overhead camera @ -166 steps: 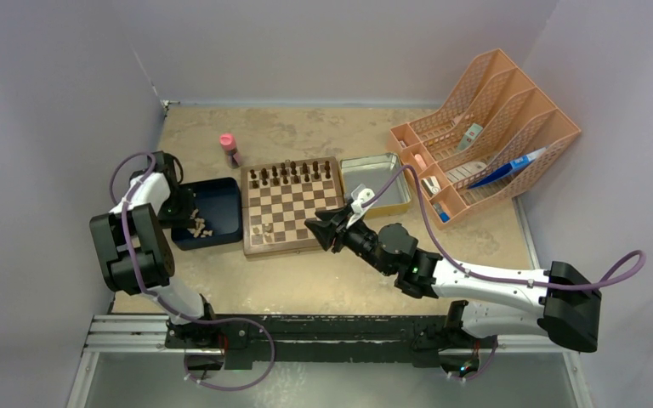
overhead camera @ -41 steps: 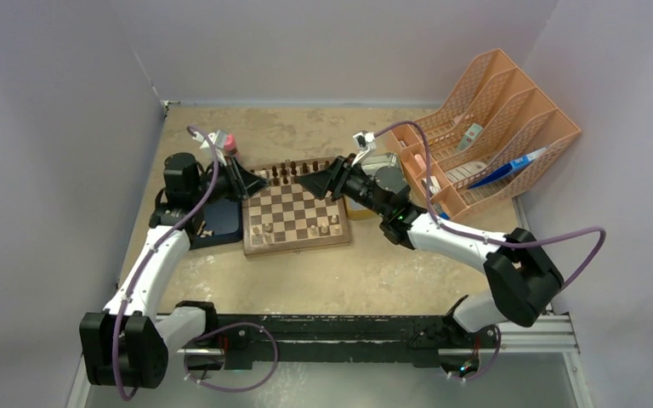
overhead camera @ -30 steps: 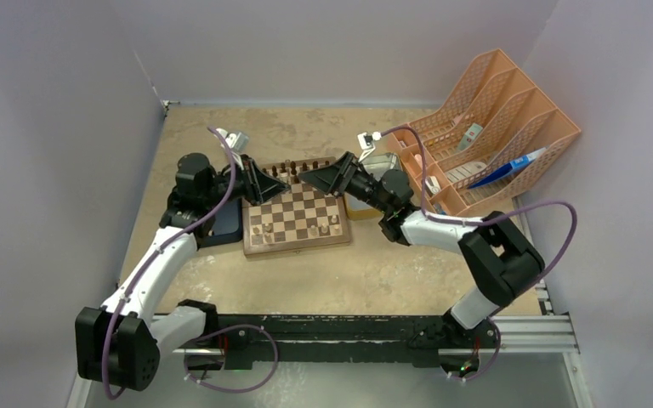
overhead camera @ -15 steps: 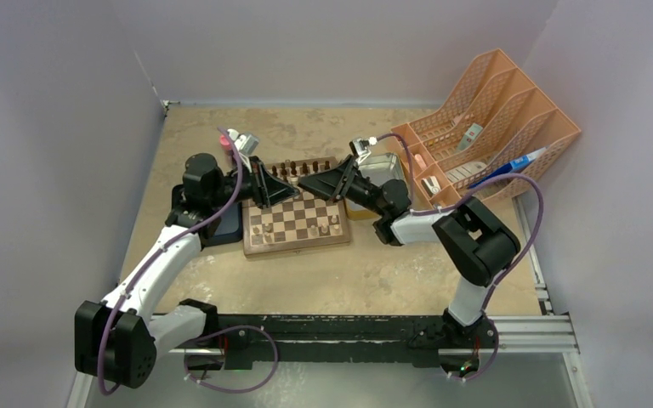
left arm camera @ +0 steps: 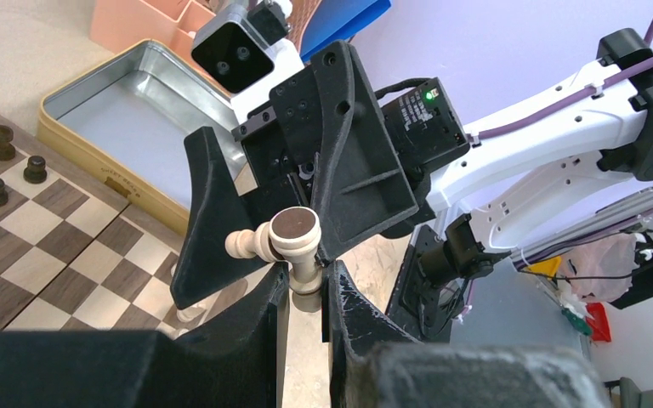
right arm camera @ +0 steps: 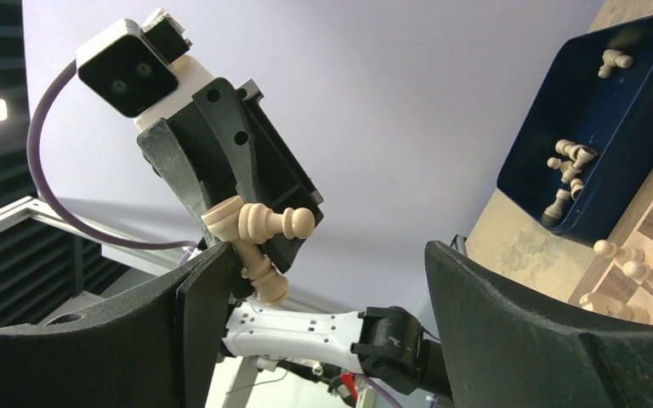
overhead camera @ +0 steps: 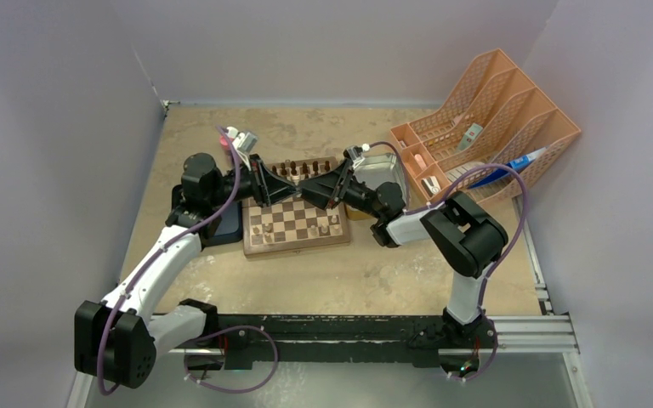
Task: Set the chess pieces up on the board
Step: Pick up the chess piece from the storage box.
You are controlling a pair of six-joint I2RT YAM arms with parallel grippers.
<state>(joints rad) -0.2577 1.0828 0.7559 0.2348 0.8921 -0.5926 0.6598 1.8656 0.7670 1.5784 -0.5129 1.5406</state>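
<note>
The top external camera looks steeply down from above and behind the arm bases, far enough off to take in the whole table (overhead camera: 306, 280). The two wrist cameras face each other at close range, and both show the left gripper (left arm camera: 306, 280) and its two pale chess pieces (left arm camera: 293, 242).
</note>
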